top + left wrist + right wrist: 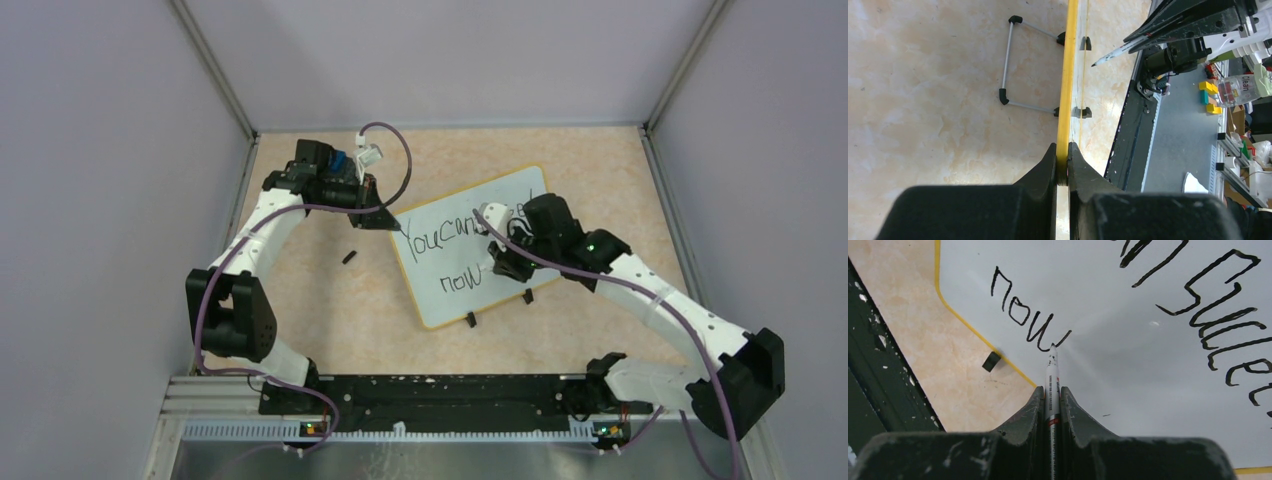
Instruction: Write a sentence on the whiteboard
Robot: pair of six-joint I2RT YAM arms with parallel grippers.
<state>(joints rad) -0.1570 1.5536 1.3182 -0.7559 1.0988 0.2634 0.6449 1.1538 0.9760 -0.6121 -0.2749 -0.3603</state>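
Board (445,298) lay right of centre on the table (335,315), closer to the far edge than the near one, skewed with one short end toward the far right corner. Two black clip feet (470,320) showed on its near long rim. Left gripper (1063,150) was pinched tight on the yellow rim at the board's left end, rim sandwiched between both fingers with no gap either side. Left wrist view had the board edge-on, with a grey wire stand (1013,65) sticking out from one face. Right gripper (1050,390) was closed on a marker (1051,372), barrel running straight out between the fingers, tip at the board face right on the last stroke of "now". Contact or hairline gap: couldn't tell. Sentence (437,240) was in black, two lines: "You can succe…" on top, its end hidden under the right arm from above and cut off in the wrist view; "now" beneath, toward the board's near left corner. Small black bit (349,257) lay on the table left of the board, apart from it.
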